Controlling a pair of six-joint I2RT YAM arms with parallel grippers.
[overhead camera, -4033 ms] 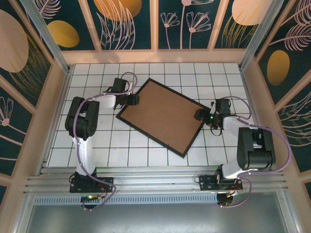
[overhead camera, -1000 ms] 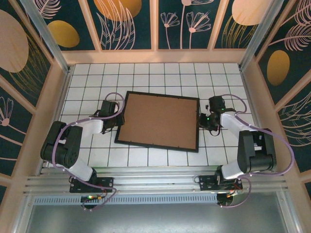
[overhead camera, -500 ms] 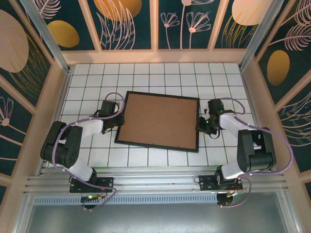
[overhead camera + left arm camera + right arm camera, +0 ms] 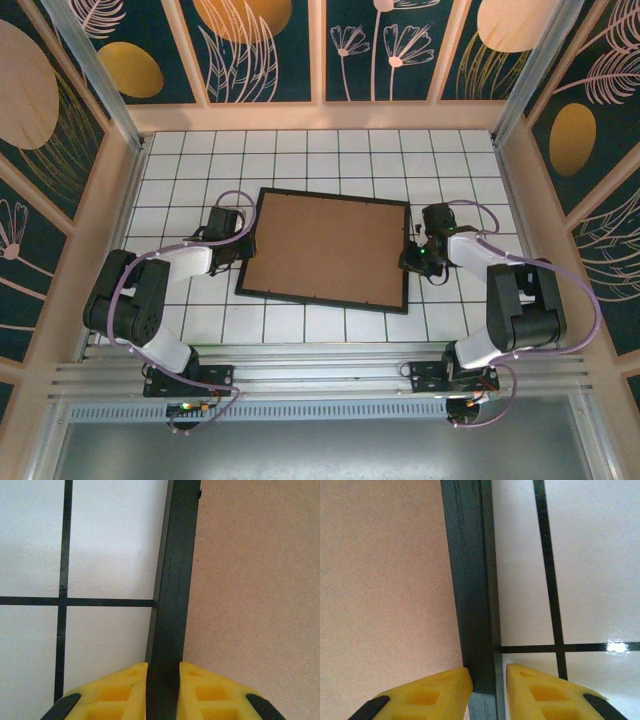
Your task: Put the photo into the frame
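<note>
The frame (image 4: 336, 196) lies face down mid-table, its narrow black rim around a plain brown backing board (image 4: 325, 248). The photo is hidden. At the frame's left side, my left gripper (image 4: 243, 250) is shut on the rim. In the left wrist view its yellow fingertips (image 4: 135, 672) press both sides of the black rim (image 4: 172, 580), the gripper (image 4: 163, 666) straddling it. My right gripper (image 4: 408, 260) is opening around the right rim. In the right wrist view the gripper (image 4: 488, 669) spans the rim (image 4: 467, 570), one finger on the board side and one on the table side.
The white tiled table (image 4: 330, 150) has free room behind the frame and a narrower strip in front of it. Wooden posts and patterned walls (image 4: 320, 50) close in the back and both sides. Both arm bases sit on the near rail (image 4: 320, 380).
Four seconds ago the frame lay diagonally; it has since turned square to the table. In the last second the right gripper shifted slightly left over the right rim. The left gripper stayed put.
</note>
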